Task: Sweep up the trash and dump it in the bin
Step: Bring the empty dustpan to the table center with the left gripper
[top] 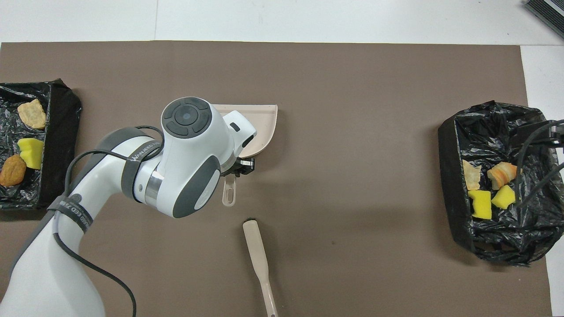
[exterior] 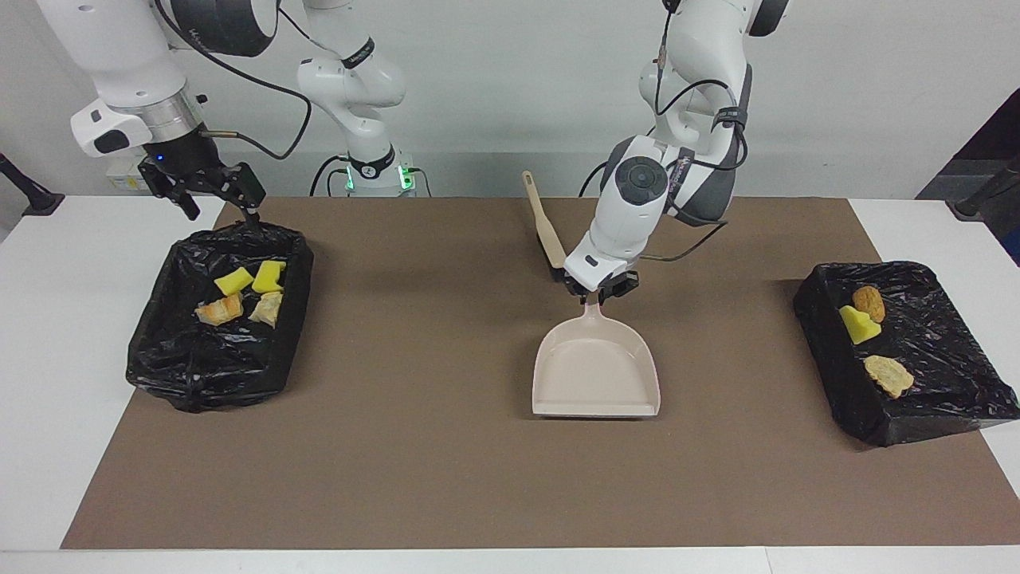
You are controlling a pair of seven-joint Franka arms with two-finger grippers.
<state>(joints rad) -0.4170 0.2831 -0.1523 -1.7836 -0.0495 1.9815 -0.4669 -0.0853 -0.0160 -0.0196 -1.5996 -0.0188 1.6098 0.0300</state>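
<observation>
Left end effector grips the dustpan handle mid-worktop; right end effector hangs open over a bin

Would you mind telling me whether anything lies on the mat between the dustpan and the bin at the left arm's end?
Nothing visible: bare mat separates the dustpan, held by the left pincer, from that bin.

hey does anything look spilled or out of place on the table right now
Nothing stands out. No trash lies on the brown mat: the sponge and bread bits sit inside the two black-lined bins. The left gripper holds the empty dustpan by its handle; the brush lies nearer the robots.
</observation>
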